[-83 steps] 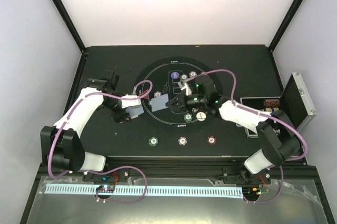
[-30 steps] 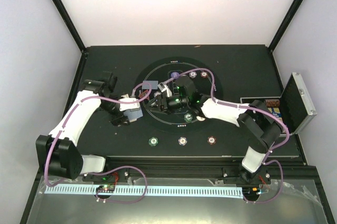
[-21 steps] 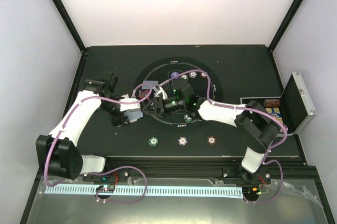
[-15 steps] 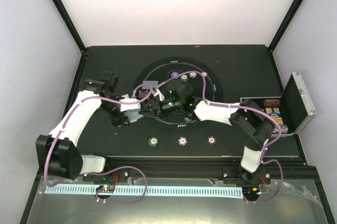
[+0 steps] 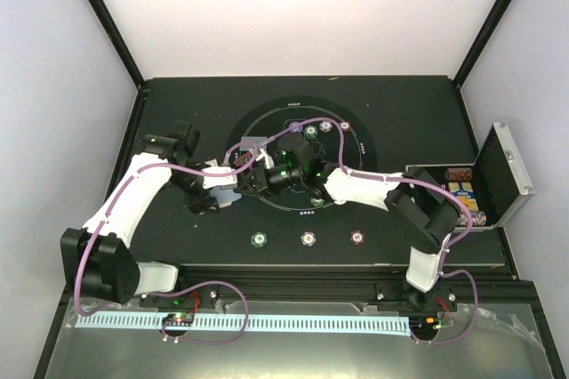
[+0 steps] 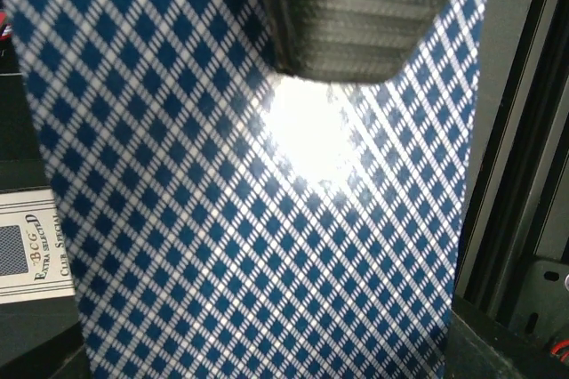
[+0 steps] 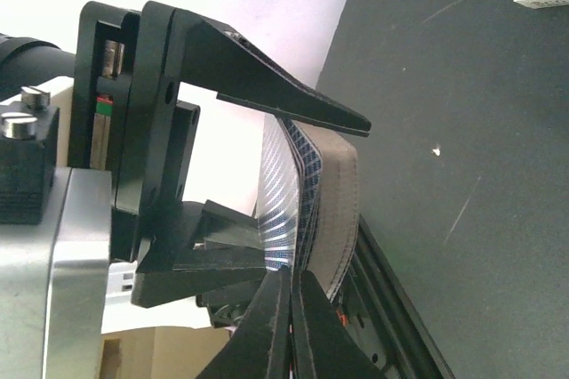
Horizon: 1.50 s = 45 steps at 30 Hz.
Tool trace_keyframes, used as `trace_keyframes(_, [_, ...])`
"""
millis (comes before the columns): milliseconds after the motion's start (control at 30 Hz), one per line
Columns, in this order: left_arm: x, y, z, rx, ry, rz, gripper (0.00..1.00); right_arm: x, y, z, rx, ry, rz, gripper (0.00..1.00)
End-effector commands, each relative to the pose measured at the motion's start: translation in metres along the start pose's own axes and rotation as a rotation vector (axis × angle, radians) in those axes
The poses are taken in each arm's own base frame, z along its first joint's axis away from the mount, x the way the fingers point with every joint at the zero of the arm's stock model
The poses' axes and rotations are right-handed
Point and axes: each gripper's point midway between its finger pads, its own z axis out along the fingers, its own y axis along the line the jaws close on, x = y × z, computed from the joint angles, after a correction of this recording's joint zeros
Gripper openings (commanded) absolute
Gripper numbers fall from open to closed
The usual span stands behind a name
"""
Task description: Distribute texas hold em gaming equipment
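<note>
**Top external view.** The left tool (image 5: 218, 187) is clamped on the deck of playing cards (image 5: 228, 194). The right tool (image 5: 252, 180) meets it from the right, above the ringed counter (image 5: 178, 103). Beyond the right tool lie a purple disc (image 5: 294, 129) and green, white and red chips. A row of three chips (image 5: 308, 238) lies on its near side. Well to its right the black case (image 5: 503, 170) stands open. Its lower half holds stored chips (image 5: 462, 190) in rows, too small to sort by colour.

**Left wrist view.** The diamond-patterned back of the deck of playing cards (image 6: 222, 219) fills the frame, pressed under the ribbed pad (image 6: 347, 14) of the left tool. A card box (image 6: 31, 245) lies just beside it on the counter.

**Right wrist view.** The right tool (image 7: 291, 308) has its tips together at the lower edge of the deck, apparently nipping the outermost card (image 7: 274, 210).

**Step in hand (judged).** One card is being drawn off the deck. Pull slowly along the card's own plane so that a single sheet slides free. The left tool should grip the remainder firmly. Confirm that only one card follows before carrying it to a player's place.
</note>
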Motion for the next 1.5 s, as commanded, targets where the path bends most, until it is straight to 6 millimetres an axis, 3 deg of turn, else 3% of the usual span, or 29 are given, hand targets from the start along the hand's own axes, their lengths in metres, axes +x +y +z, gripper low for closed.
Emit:
trace_keyframes(0, [-0.005,0.002,-0.010,-0.031,-0.010,0.023,0.02,-0.006,0.008,-0.016,-0.003,-0.022,-0.034,0.01])
trace_keyframes(233, [-0.005,0.002,-0.009,-0.030,-0.010,0.022,0.02,-0.024,-0.003,-0.060,0.015,-0.086,-0.020,0.01])
trace_keyframes(367, [-0.006,0.001,-0.009,-0.029,-0.016,0.019,0.02,-0.046,-0.022,-0.091,0.054,-0.135,-0.003,0.01])
trace_keyframes(433, [-0.007,0.001,-0.010,-0.027,-0.019,0.019,0.02,-0.065,-0.037,-0.112,0.090,-0.173,0.007,0.01])
trace_keyframes(567, [-0.009,-0.002,-0.014,-0.031,-0.033,0.026,0.02,-0.118,-0.085,-0.158,0.192,-0.259,0.065,0.01])
trace_keyframes(733, [-0.013,-0.006,-0.020,-0.039,-0.046,0.031,0.02,-0.187,-0.138,-0.190,0.277,-0.327,0.117,0.01])
trace_keyframes(900, [-0.014,-0.010,-0.023,-0.035,-0.050,0.028,0.02,-0.226,-0.191,-0.195,0.359,-0.337,0.189,0.01])
trace_keyframes(1133, [-0.018,-0.014,-0.024,-0.027,-0.060,0.030,0.01,-0.262,-0.227,-0.190,0.385,-0.389,0.216,0.01])
trace_keyframes(1300, [-0.019,-0.017,-0.024,-0.024,-0.066,0.031,0.01,-0.272,-0.244,-0.189,0.405,-0.414,0.234,0.01])
trace_keyframes(1467, [-0.017,-0.017,-0.024,-0.027,-0.058,0.035,0.02,-0.272,-0.240,-0.192,0.414,-0.415,0.228,0.01])
